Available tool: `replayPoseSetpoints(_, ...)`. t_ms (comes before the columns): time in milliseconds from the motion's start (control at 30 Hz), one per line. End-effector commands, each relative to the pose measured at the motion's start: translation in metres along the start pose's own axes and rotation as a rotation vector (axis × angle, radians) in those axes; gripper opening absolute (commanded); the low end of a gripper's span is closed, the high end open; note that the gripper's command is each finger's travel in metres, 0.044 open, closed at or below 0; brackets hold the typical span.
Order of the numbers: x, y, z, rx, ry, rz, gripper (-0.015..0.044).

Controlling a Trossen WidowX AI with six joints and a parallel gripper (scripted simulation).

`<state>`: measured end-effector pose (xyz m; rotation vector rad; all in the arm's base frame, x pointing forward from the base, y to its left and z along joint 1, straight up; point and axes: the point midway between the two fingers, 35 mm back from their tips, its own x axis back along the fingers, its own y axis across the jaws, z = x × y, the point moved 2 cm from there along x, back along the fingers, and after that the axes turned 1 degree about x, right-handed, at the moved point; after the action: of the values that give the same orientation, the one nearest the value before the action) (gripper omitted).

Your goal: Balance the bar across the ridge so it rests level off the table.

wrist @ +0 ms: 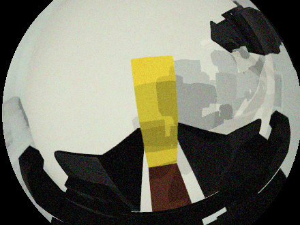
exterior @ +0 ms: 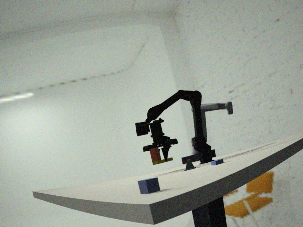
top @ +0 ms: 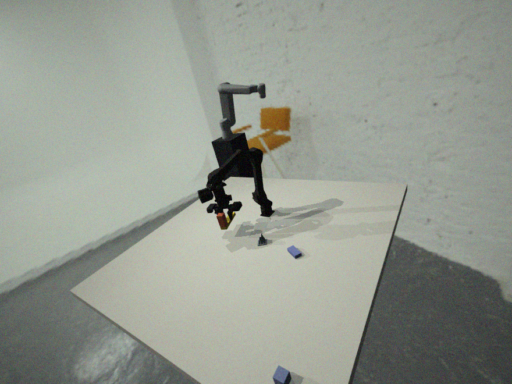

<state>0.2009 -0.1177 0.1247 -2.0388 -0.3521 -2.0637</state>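
A yellow bar [top: 230, 221] [exterior: 169, 159] [wrist: 155, 73] carries an upright red block [top: 221, 221] [exterior: 154, 154] [wrist: 168, 187] at one end. My gripper [top: 228, 218] [exterior: 165, 158] [wrist: 158, 130] points down and is shut on the bar, with a finger on each long side. The bar hangs above the table, roughly flat. In the top view the block partly hides the fingers. The dark ridge [top: 262, 240] [exterior: 189, 165] stands on the table, apart from the bar, to the right of it in the top and exterior views. I do not make out the ridge in the wrist view.
A flat blue block [top: 294, 251] [exterior: 217, 162] lies to the right of the ridge. A blue cube [top: 281, 375] [exterior: 148, 185] sits near the edge of the table [top: 231, 297] [exterior: 110, 190]. A grey arm [top: 227, 105] [exterior: 204, 122] stands behind mine.
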Motion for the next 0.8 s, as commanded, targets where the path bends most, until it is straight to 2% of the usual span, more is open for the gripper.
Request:
replayPoseSetpoints(0,0.013,-0.001,0.000,-0.002,0.007,-0.004,0.0000)
replayPoseSetpoints(400,0.037,-0.004,-0.002,0.023,0.007,-0.003,0.0000)
replayPoseSetpoints(767,0.038,-0.017,0.013,0.454,0.008,-0.003,0.0000)
